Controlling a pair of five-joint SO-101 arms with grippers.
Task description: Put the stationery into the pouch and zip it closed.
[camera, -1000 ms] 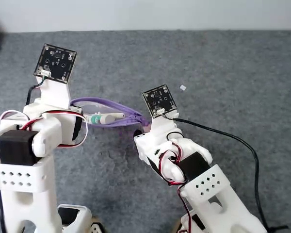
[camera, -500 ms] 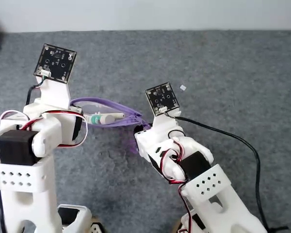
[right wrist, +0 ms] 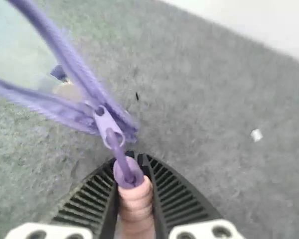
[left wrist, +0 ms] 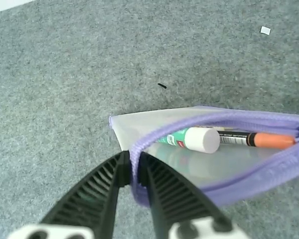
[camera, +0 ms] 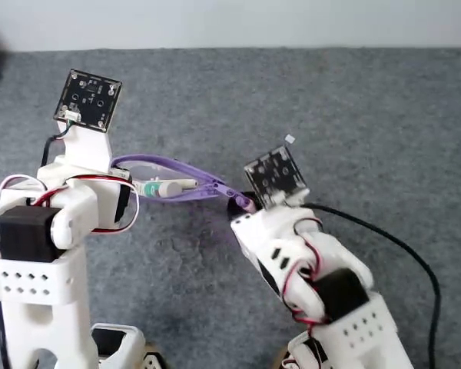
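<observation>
a small white scrap (camera: 290, 139) lies on grey felt matting (camera: 369, 92).

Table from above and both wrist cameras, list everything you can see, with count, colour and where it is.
pouch: one, clear with purple zip, held up off the table between the two arms, mouth open
glue stick: one, green with white cap, inside the pouch
pen: one, black and white barrel with orange end, inside the pouch beside the glue stick
zipper pull: one, purple, at the pouch's end nearest the right arm
paper scrap: one, white, on the table beyond the pouch
speck: one, black, on the table near the pouch
cable: one, black, running from the right arm
table: one, grey textured surface
left gripper: one, black, shut on the pouch's rim
right gripper: one, black, shut on the zipper pull
</observation>
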